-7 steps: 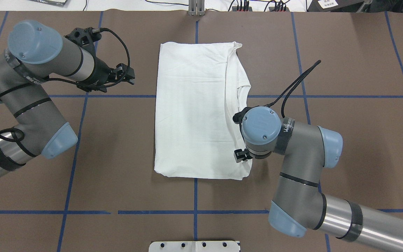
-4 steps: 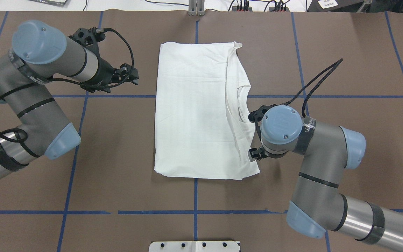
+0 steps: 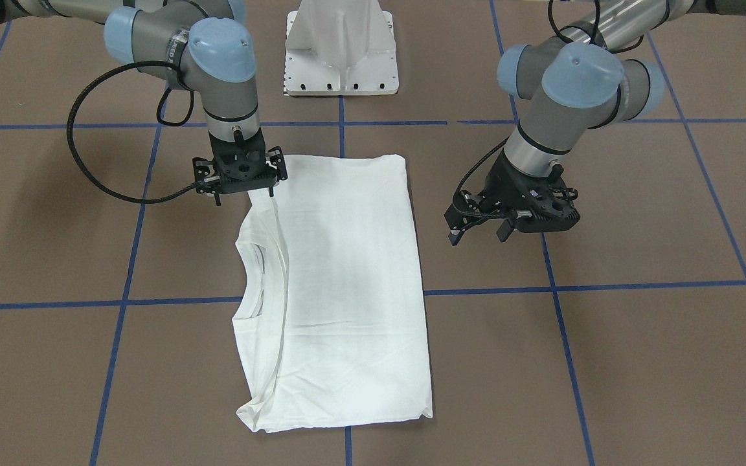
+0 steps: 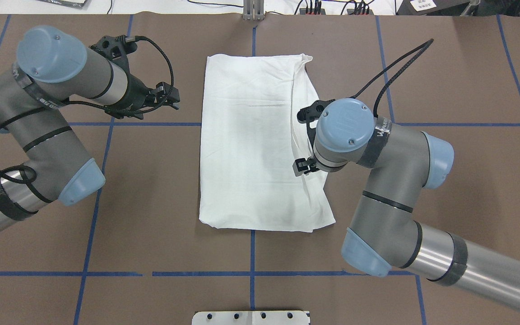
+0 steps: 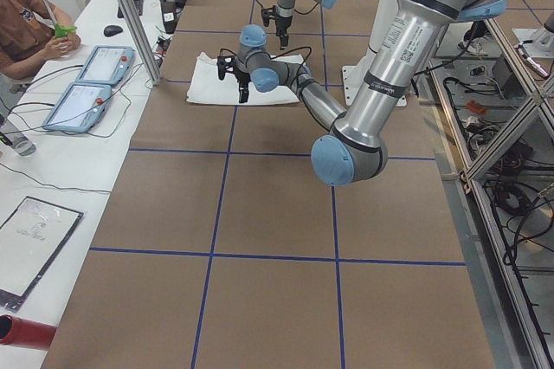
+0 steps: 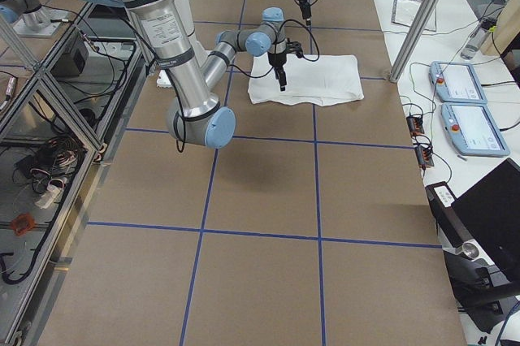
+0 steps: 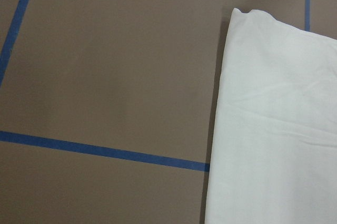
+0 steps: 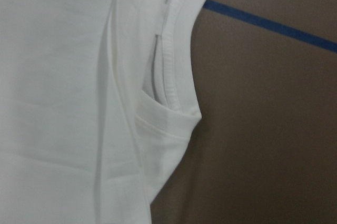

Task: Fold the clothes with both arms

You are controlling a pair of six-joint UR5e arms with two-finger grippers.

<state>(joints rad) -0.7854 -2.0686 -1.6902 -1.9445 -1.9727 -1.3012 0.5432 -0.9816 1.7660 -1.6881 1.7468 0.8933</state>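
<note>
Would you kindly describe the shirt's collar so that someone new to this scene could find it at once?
On the brown table crossed by blue tape lines, a folded white T-shirt lies in the middle. Along its long edge nearest the right arm sits the collar, a curved scoop. It alone has a ribbed, doubled rim; the other edges run straight and plain.

The white T-shirt (image 4: 251, 144) lies flat on the brown table (image 4: 151, 203), folded into a long rectangle, its ribbed collar (image 8: 171, 66) showing at one long edge. The right arm (image 4: 391, 153) bends over that edge, wrist pointing down. The left arm (image 4: 57, 76) hangs beside the opposite edge, its left gripper (image 3: 478, 232) spread, clear of the cloth.
</note>
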